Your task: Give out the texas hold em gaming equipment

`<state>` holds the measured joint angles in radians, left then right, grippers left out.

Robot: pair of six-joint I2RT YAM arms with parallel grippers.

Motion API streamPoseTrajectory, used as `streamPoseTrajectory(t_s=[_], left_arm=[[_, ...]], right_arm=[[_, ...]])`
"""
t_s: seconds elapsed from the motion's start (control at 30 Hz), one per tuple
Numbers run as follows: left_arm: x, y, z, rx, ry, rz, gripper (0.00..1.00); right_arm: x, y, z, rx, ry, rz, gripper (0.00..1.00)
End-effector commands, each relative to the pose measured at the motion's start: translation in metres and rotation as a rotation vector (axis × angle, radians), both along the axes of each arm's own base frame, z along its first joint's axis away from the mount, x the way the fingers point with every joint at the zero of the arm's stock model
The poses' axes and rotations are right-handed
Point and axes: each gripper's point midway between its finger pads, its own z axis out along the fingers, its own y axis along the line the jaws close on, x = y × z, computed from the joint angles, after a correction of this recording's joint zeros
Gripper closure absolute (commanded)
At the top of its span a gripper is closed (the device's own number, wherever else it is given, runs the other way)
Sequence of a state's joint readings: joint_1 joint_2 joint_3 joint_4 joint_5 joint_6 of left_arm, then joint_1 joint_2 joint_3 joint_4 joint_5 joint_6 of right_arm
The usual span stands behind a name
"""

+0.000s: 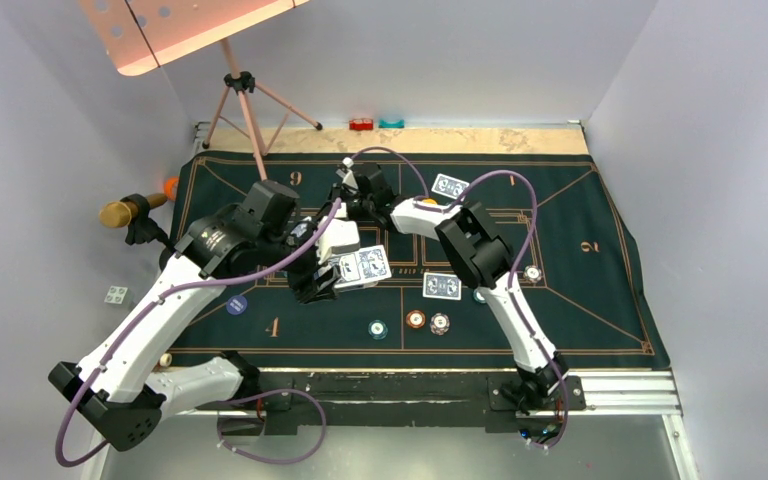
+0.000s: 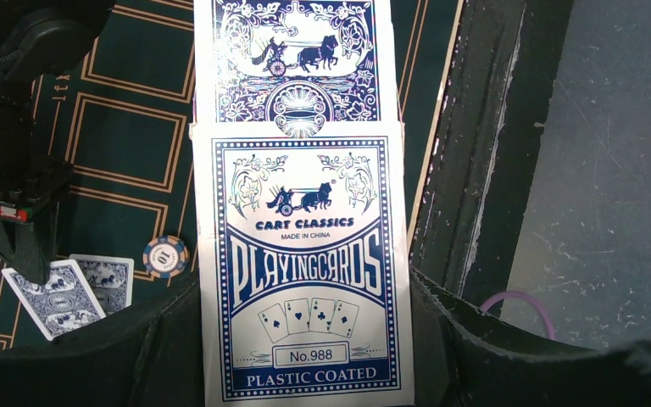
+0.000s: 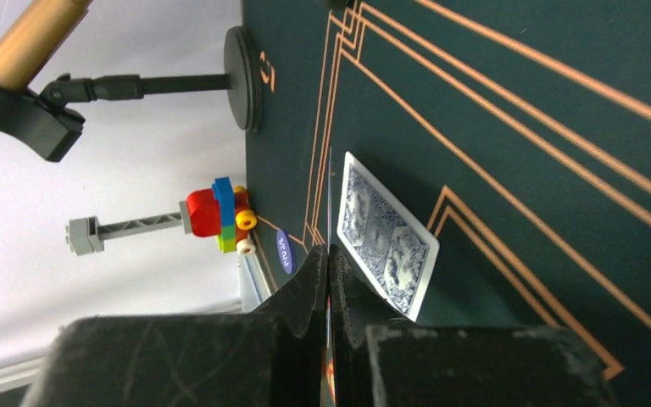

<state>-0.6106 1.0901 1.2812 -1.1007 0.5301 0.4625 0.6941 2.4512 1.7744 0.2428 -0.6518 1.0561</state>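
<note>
Left fingers [image 2: 466, 356] clamp the card box [image 2: 305, 271], held above the felt mat [image 1: 580, 290], left of centre. Right fingers [image 3: 301, 288] are closed on one card [image 3: 329, 212], edge-on, just far of the box. Step judged: dealing. Next: release it here, beside the card already dealt.

L tool [image 2: 305, 343] clamped, R tool [image 3: 329, 267] pinched.

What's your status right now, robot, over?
Left gripper clamped on card box. Right gripper pinching one card, edge-on. Chips, dealt cards on mat; no obstruction seen.
</note>
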Motion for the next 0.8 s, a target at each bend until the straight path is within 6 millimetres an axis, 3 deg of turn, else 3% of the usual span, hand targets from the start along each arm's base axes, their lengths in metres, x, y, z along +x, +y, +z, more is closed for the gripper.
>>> streamPoseTrajectory(t_s=[0.0,0.13,0.27,0.33,0.57,0.6,0.77], left_arm=[[0.000,-0.004,0.018,-0.054,-0.042,-0.010,1.00],[0.001,-0.004,0.018,-0.054,-0.046,-0.007,1.00],[0.002,-0.003,0.018,-0.052,-0.047,-0.004,1.00],[0.002,-0.003,0.017,-0.049,-0.047,-0.005,1.00],[0.002,-0.001,0.014,-0.037,-0.048,-0.004,1.00],[0.002,-0.002,0.014,-0.038,-0.048,-0.004,1.00],[0.003,-0.002,0.014,-0.034,-0.050,-0.003,1.00]], right_arm=[[0.024,0.002,0.011,-0.001,-0.052,-0.070,0.97],[0.024,-0.002,0.003,-0.063,-0.049,-0.070,0.65],[0.025,-0.009,0.017,-0.089,-0.085,-0.073,0.40],[0.026,-0.014,0.025,-0.116,-0.097,-0.074,0.34],[0.022,-0.049,0.081,-0.145,-0.180,-0.089,0.20],[0.019,-0.057,0.100,-0.125,-0.205,-0.089,0.16],[-0.015,-0.089,0.138,-0.099,-0.234,-0.044,0.07]])
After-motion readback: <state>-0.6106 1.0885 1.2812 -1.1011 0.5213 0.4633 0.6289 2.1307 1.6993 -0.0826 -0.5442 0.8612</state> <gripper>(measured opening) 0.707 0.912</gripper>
